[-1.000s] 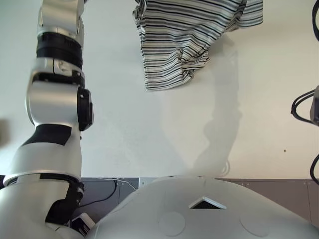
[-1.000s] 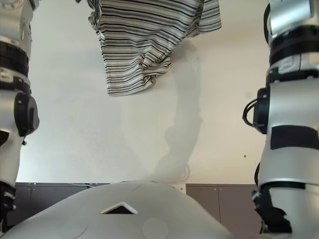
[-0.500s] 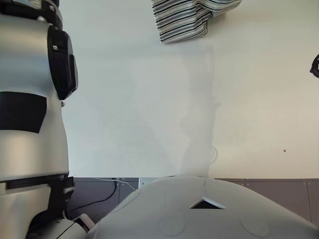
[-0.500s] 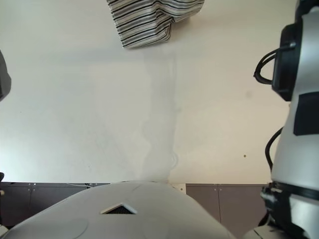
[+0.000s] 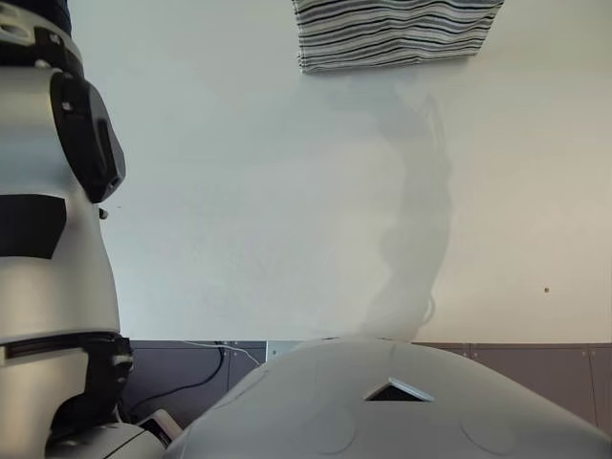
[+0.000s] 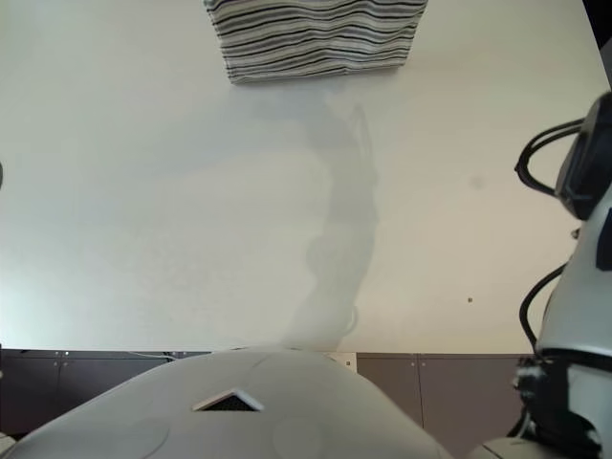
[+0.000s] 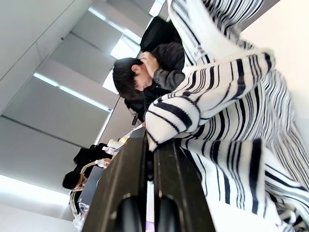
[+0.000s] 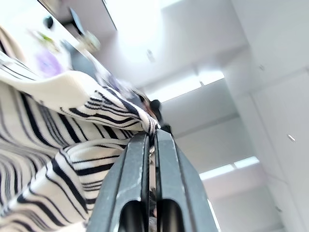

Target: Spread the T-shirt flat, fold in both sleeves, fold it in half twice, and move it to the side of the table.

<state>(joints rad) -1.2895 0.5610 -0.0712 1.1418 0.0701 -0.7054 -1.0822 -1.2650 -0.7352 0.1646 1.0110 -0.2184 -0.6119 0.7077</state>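
The T-shirt has opened out. A second ago its striped cloth hung bunched and creased over the far part of the surface, and half a second ago it had drawn up into a narrow clump. Now the lower edge runs wide and nearly straight across the top of the head views, with few folds left. The left hand is clamped shut on a roll of the striped fabric, and the right hand pinches another fold the same way, so the shirt is stretched between the two. Whether the hem touches the surface cannot be told. This looks like the spreading step nearing its end: the cloth seems ready to be laid down flat, with both sleeves and both folds not yet done.
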